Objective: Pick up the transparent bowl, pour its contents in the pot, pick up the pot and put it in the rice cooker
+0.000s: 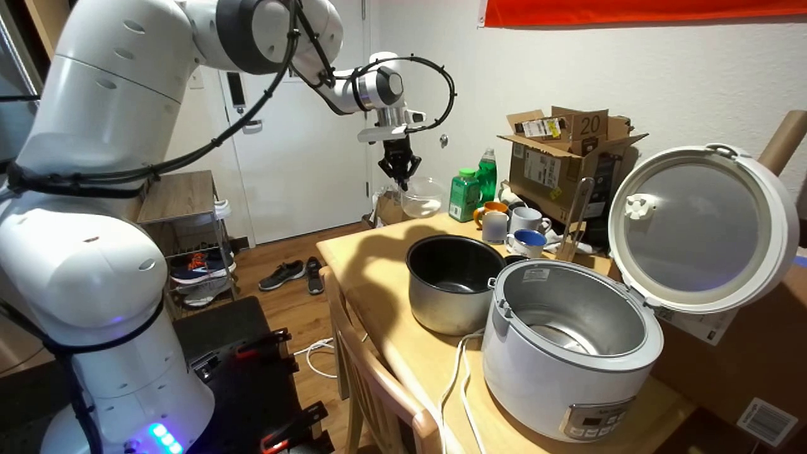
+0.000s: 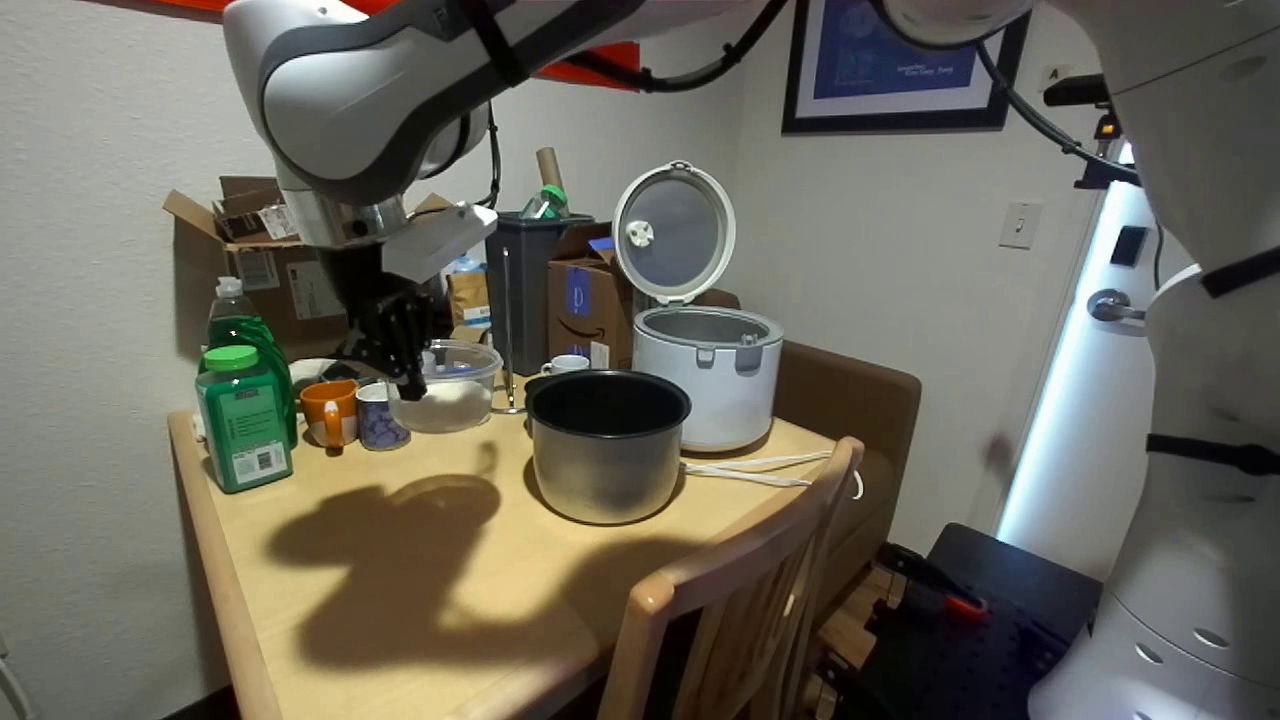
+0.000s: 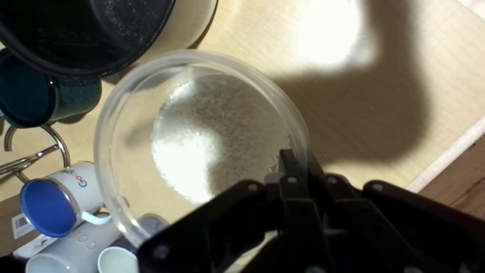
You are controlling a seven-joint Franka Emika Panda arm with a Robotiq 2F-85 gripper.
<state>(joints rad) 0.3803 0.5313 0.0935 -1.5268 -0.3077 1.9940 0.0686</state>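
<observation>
The transparent bowl (image 3: 201,57), with white grains inside, hangs nearly level above the table. My gripper (image 3: 299,163) is shut on its rim, one finger inside and one outside. Both exterior views show the bowl (image 1: 431,189) (image 2: 470,362) below the gripper (image 1: 402,183) (image 2: 412,382). The dark grey pot (image 1: 444,312) (image 2: 605,465) stands upright on the table, apart from the bowl; its black inside partly shows at the wrist view's upper left. Beside the pot is the white rice cooker (image 1: 555,391) (image 2: 705,385), its lid (image 1: 700,227) raised and its inside bare metal.
An orange mug (image 2: 330,412), a blue-lined mug (image 1: 528,243) and other mugs crowd the table near the bowl. Green bottles (image 1: 465,195) (image 2: 245,420) stand close by. A white cord (image 1: 463,378) lies by the cooker. A wooden chair (image 2: 740,590) is at the table's edge.
</observation>
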